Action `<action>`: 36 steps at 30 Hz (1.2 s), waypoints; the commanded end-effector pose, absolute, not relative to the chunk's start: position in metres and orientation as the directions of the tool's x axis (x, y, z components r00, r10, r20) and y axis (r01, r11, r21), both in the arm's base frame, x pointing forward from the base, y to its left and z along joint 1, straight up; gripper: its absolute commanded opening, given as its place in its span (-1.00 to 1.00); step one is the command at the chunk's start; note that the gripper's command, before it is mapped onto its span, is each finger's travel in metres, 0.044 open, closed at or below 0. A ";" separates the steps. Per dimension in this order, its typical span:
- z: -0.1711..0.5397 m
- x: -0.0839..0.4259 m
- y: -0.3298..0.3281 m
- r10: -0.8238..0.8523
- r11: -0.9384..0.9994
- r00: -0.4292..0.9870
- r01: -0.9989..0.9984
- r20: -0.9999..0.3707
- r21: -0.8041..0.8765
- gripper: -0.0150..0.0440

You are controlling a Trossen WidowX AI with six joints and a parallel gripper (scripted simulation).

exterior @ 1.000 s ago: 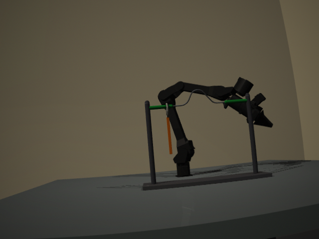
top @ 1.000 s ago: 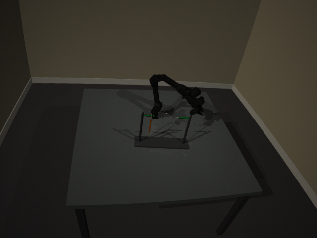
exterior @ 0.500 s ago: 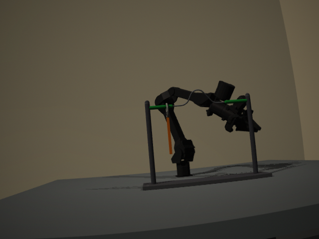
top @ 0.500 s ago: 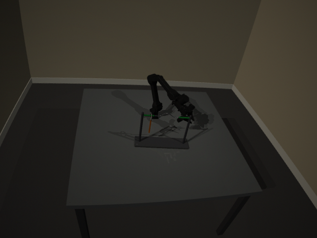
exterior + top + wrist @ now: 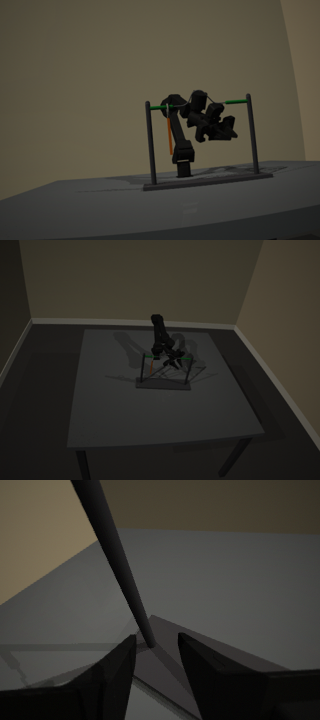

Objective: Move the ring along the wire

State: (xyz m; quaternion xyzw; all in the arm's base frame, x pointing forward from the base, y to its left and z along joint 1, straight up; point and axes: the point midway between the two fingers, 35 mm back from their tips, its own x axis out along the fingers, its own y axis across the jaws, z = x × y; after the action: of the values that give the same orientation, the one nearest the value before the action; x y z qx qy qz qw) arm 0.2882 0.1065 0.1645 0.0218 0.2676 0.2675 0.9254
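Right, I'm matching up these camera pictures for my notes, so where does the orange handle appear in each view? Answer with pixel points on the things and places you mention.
Top: the orange handle (image 5: 151,367) (image 5: 169,136) hangs left of centre, near the left post.
Exterior: around the middle, right of the left post.
Wrist: not in it.
Shared landmark: the base bar (image 5: 163,384) (image 5: 206,182) (image 5: 172,672).

A matte-black robotic arm displays blocky joint housings, long angular links, a thick cylindrical section near the wrist and a dark gripper with tapered, wedge-shaped fingers.
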 end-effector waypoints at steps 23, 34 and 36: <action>0.121 0.238 -0.047 0.135 0.989 0.927 -0.104 -0.349 0.106 0.05; 0.101 0.204 -0.086 -0.050 0.996 0.955 0.068 -0.292 0.053 0.05; 0.097 0.201 -0.092 -0.079 0.995 0.956 0.095 -0.282 0.043 0.05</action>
State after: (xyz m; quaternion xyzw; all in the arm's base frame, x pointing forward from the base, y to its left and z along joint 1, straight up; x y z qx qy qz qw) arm 0.2074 -0.0857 0.1047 0.0313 0.1473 -0.0268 0.9882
